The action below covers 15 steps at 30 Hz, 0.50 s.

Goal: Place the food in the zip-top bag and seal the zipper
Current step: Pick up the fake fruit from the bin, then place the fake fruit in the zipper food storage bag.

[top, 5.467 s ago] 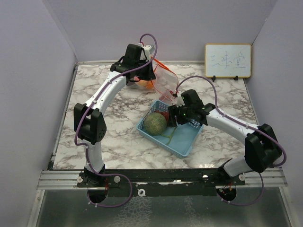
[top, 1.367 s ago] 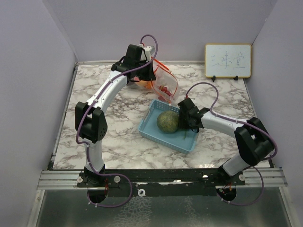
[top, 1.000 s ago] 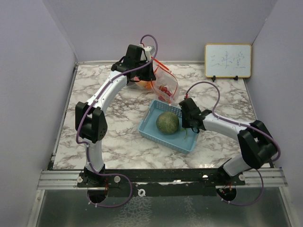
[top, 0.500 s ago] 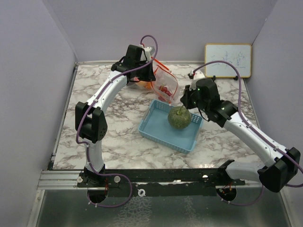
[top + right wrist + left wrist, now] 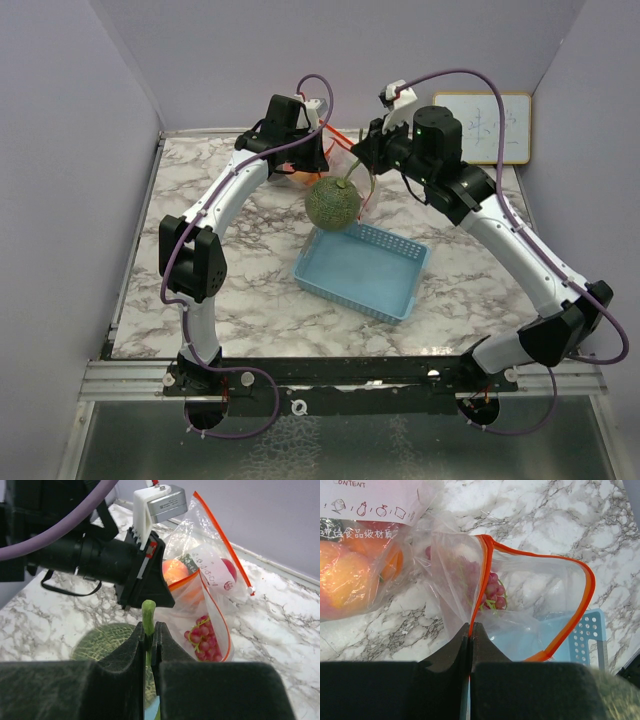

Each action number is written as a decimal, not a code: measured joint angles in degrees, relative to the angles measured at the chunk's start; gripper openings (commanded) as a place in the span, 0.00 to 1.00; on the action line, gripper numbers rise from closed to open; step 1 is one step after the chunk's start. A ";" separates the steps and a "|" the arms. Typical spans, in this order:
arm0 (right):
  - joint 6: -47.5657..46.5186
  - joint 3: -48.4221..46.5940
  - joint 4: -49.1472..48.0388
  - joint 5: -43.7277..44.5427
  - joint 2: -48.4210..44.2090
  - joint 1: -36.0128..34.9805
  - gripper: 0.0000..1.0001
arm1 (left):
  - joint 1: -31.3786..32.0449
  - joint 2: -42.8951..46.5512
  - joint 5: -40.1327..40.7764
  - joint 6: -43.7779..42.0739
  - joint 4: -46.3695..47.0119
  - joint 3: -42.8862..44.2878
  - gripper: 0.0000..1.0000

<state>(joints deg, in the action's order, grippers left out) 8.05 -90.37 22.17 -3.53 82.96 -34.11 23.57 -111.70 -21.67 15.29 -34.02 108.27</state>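
The round green netted melon (image 5: 333, 203) hangs by its stem (image 5: 148, 612) above the table, just in front of the zip-top bag (image 5: 535, 590). My right gripper (image 5: 149, 626) is shut on that stem, with the melon (image 5: 105, 640) below it. My left gripper (image 5: 471, 625) is shut on the bag's orange zipper rim (image 5: 485, 565) and holds the mouth up and open. Inside the bag lies a red grape bunch (image 5: 205, 636); in a second bag beside it lie a peach (image 5: 175, 572), a red apple (image 5: 227, 570) and an orange fruit (image 5: 390, 562). From above, the melon and the right gripper (image 5: 362, 165) hide most of the bag.
The light-blue plastic basket (image 5: 362, 270) sits mid-table with nothing in it. A small whiteboard (image 5: 495, 128) leans on the back wall at the right. Purple walls close in the marble table (image 5: 200, 200) on three sides.
My right arm has lifted the melon by its stem out of the basket and carried it back and left to the bag's mouth. The left arm has held still.
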 measured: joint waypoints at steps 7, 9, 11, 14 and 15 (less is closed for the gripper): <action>-0.63 -1.66 -4.44 0.28 6.34 4.26 0.02 | 0.00 0.00 -0.02 -0.02 -0.02 0.00 0.00; -0.17 -2.49 -5.27 0.22 7.43 5.88 0.02 | 0.00 0.00 -0.02 -0.02 -0.02 0.00 0.00; 0.50 -3.74 -6.51 0.20 8.35 7.28 0.02 | 0.00 0.00 -0.09 -0.04 -0.02 0.00 0.00; 0.96 -4.31 -9.25 0.24 8.83 8.13 0.02 | 0.00 0.00 -0.37 -0.17 -0.02 0.00 0.00; 1.07 -4.31 -9.88 0.26 8.90 8.13 0.02 | 0.00 0.00 -0.44 -0.20 -0.02 0.00 0.00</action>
<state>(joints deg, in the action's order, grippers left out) 9.13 -94.67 12.29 -3.27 91.85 -25.98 23.57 -111.70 -22.11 15.09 -34.04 108.27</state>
